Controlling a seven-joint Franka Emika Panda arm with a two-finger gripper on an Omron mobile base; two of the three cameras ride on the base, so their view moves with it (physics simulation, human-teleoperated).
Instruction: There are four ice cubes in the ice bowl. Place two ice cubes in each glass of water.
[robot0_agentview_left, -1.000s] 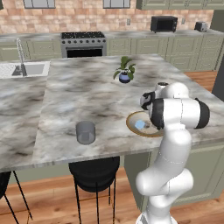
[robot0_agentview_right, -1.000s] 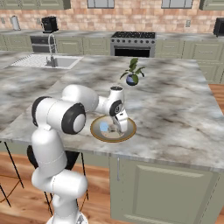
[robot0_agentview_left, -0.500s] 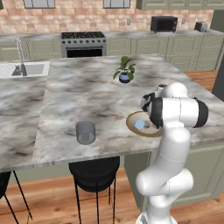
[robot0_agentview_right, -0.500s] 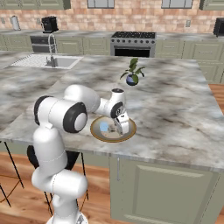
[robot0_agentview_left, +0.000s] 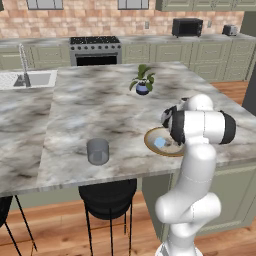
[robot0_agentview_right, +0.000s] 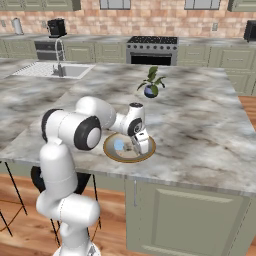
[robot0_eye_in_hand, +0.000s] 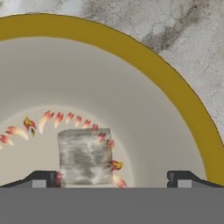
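The ice bowl (robot0_agentview_right: 113, 151), tan inside with a golden-brown rim (robot0_eye_in_hand: 131, 49), sits near the counter's front edge (robot0_agentview_left: 151, 138). My gripper (robot0_agentview_right: 138, 148) reaches down into it, open. In the hand view the gripper (robot0_eye_in_hand: 113, 180) has its fingertips (robot0_eye_in_hand: 43, 178) wide apart, and a translucent ice cube (robot0_eye_in_hand: 85, 156) lies between them, close to the left one, touched by neither. Another pale blue ice cube (robot0_agentview_right: 119, 145) lies in the bowl's left part (robot0_agentview_left: 159, 142). One glass of water (robot0_agentview_left: 98, 151) stands on the counter, well to the left of the bowl. My arm hides part of the bowl.
A small blue plant pot (robot0_agentview_left: 142, 89) (robot0_agentview_right: 150, 91) stands farther back on the marble island. A sink (robot0_agentview_left: 27, 80) is set in at the far left. Black stools (robot0_agentview_left: 107, 197) stand below the counter's front edge.
My hand has sunk lower into the bowl, still open. The bowl, the cubes and the glass have stayed where they were.
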